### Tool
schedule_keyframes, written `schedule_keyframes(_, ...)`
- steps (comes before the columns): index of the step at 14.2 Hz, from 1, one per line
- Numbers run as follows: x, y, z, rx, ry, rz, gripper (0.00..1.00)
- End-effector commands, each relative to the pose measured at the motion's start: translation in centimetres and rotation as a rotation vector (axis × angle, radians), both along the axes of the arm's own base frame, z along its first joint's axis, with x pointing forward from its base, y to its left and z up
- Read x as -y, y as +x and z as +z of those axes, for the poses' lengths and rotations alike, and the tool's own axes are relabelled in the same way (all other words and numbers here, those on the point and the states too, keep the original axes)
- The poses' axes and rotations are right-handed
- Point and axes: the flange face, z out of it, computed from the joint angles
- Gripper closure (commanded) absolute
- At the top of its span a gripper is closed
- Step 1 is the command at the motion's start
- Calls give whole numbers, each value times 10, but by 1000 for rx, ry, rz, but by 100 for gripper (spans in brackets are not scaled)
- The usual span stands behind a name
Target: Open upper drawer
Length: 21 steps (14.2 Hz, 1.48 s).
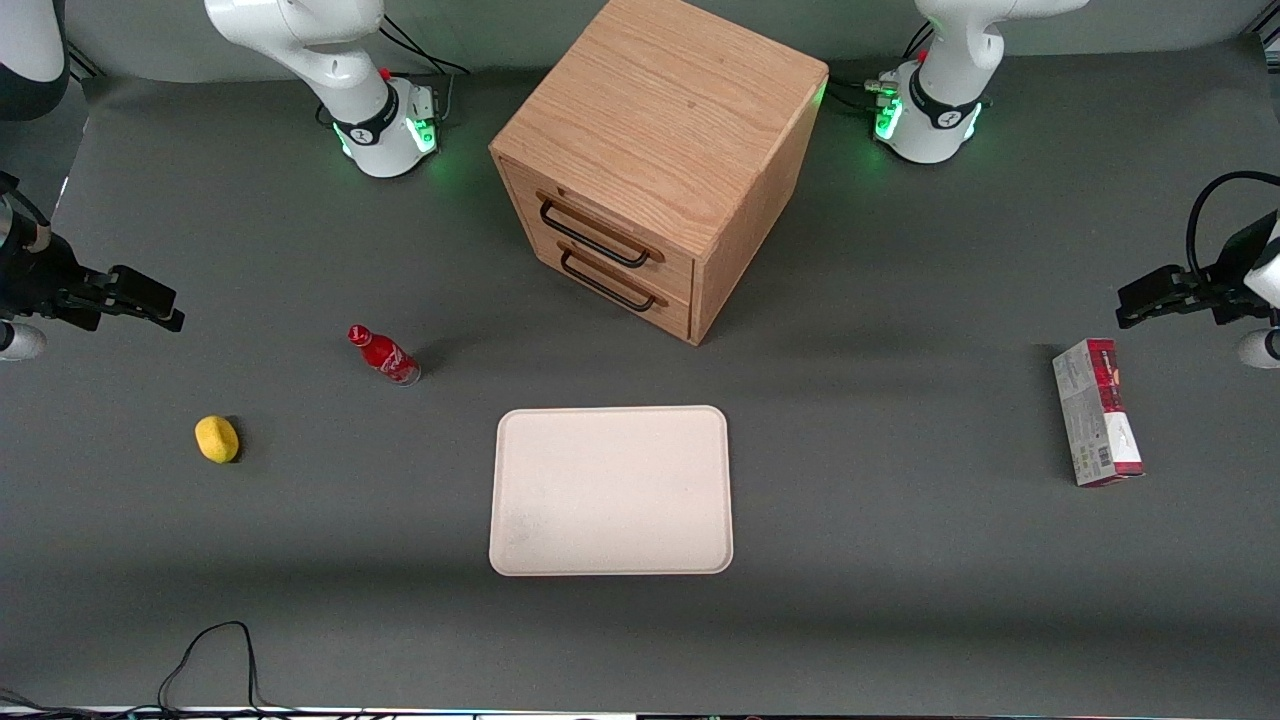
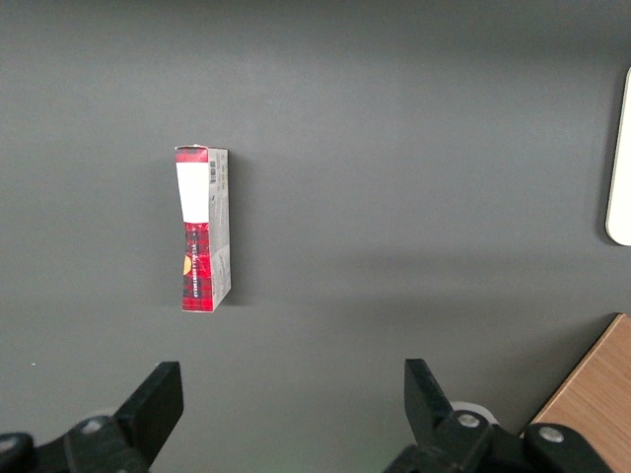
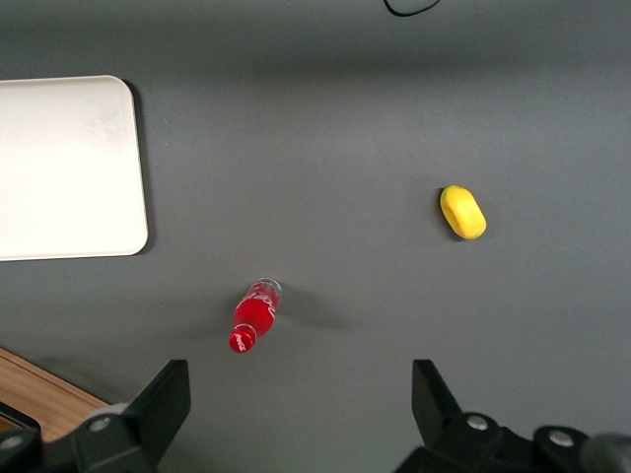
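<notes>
A dark grey matte table surface point(image 1: 900, 600) is seen filling nearly the whole view — flat, evenly lit, with soft shadows cast across it. Green glow is thrown onto it near the top edge. A black cable point(image 1: 215, 650) is looped at the near edge.

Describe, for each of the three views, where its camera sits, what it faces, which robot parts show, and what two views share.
Front view: high above the table's near edge, looking down at the oak cabinet with the upper drawer closed; both arm bases and the open gripper, raised at the working arm's end, show.
Right wrist view: faces down; the gripper's fingers show.
Left wrist view: faces down at a red-and-grey carton.
Shared: red bottle, yellow lemon-like object and cream tray appear in front and right wrist views.
</notes>
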Motion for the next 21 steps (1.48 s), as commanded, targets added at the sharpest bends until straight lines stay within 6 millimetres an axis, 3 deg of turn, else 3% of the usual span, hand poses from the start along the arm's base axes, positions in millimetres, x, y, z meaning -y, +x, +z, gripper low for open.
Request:
schedule_keyframes(1, 3, 3, 5, 8, -12, 19, 0)
schedule_keyframes(4, 1, 5, 5, 10, -7, 22, 0)
schedule_keyframes(7, -17, 14, 2, 11, -2, 49, 0)
schedule_keyframes(10, -86, 29, -7, 9, -3, 164, 0)
schedule_keyframes(13, -166, 27, -20, -4, -2, 293, 0)
schedule_keyframes(18, -299, -22, -29, -20, -1, 523, 0)
schedule_keyframes(21, -354, -50, -41, -41, -6, 764, 0)
